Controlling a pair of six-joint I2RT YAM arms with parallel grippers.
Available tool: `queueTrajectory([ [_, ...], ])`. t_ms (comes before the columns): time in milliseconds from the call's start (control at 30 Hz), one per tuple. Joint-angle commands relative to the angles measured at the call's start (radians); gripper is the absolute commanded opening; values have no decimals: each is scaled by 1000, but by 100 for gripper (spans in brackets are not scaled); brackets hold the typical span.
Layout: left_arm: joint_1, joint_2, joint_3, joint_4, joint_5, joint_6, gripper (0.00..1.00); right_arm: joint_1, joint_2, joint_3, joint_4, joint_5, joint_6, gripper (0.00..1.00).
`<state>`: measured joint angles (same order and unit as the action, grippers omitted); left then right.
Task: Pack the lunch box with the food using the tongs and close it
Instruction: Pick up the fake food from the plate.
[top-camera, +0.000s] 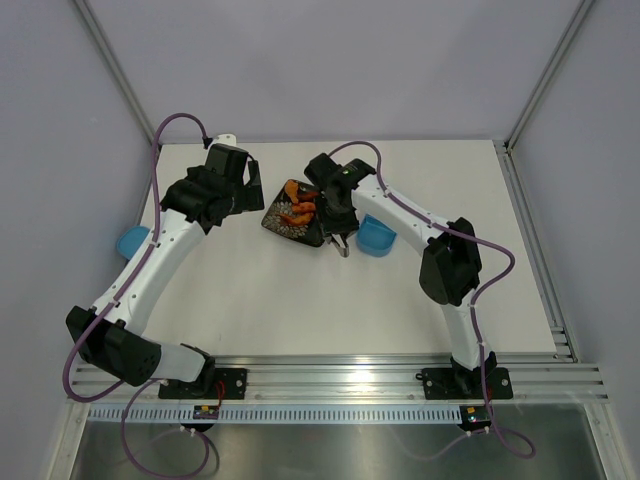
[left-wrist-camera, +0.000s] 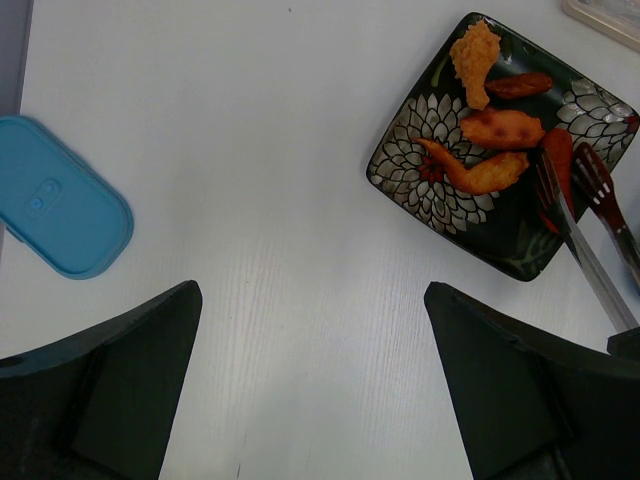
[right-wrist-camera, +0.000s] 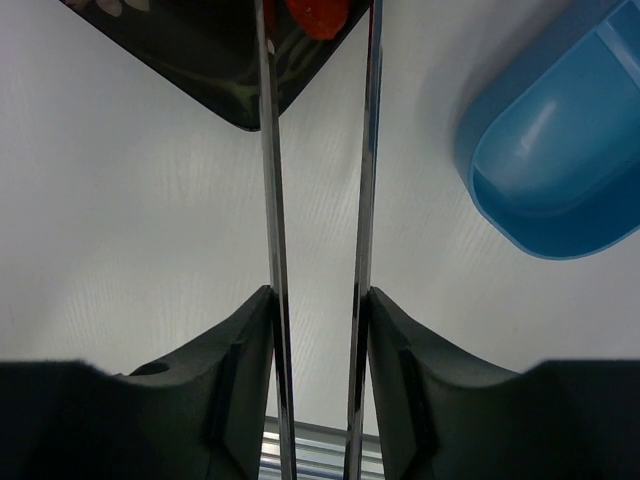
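Observation:
My right gripper is shut on the silver tongs, one finger pressing on each arm. The tong tips reach onto the black patterned plate and straddle a red piece of food. Several orange pieces lie beside it on the plate. The light-blue lunch box sits open on the table just right of the tongs, also seen from above. Its lid lies apart at the far left. My left gripper hovers open over bare table, left of the plate.
A translucent case shows at the back edge beyond the plate. In the top view the plate lies between the two grippers, and the lid is partly under the left arm. An aluminium rail runs along the near edge.

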<state>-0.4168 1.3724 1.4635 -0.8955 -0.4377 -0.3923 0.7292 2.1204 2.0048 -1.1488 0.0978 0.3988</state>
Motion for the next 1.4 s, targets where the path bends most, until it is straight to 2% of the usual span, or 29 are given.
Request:
queueTrajectory([
  [0,4,-4,11,49,2,4,99,4,-2,31,-8,40,-15,46],
  [167,4,-4,9,46,2,3,99,4,-31,31,-3,46,-20,29],
  [200,4,-4,9,49,5,1,99,4,-34,34,-3,43,-23,21],
  [300,4,-4,9,49,7,1,99,4,-39,63,-12,39,-22,8],
  [400,4,-9,5,49,7,1,99,3,-48,81,-20,40,-15,1],
  [1367,4,-39,-25,52,21,-23,99,3,-123,129,-9,20,15,0],
])
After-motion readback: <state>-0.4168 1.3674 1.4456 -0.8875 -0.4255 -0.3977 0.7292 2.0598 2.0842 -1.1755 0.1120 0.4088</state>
